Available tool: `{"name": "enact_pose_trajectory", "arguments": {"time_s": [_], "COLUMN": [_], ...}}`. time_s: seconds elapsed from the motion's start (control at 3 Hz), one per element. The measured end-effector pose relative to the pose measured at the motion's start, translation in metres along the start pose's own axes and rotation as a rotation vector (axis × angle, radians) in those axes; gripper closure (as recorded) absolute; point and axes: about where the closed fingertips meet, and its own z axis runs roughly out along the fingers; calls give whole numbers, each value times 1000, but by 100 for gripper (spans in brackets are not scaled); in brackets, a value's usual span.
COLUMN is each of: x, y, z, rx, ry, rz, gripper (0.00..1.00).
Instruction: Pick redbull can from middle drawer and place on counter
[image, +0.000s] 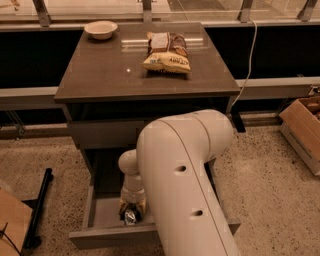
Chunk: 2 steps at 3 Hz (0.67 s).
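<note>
The bulky white arm (185, 190) fills the lower centre, its wrist bent down into the open middle drawer (105, 236); the gripper (131, 213) sits over the redbull can (131, 217) on the drawer floor, lower left of centre; whether it clamps the can, I cannot tell; the counter (100, 75) above bears a chip bag (167, 52), its lettering too blurred to read, and a bowl (100, 28); speckled floor (270, 170) surrounds the cabinet.

Warm overhead light: you see glare streaks at the far edge of the counter (95, 75), while the gripper (131, 215) sits low in the dim, shadowed middle drawer (110, 236).
</note>
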Motion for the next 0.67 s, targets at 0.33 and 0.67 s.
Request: {"name": "enact_pose_trajectory", "arguments": {"time_s": [0.33,0.67], "x": [0,-2], "y": [9,16], "z": [-15,-32], "rx": [-6,-50], "ry": [-3,-3], "rz": [-16,-45], "gripper": [65,88]}}
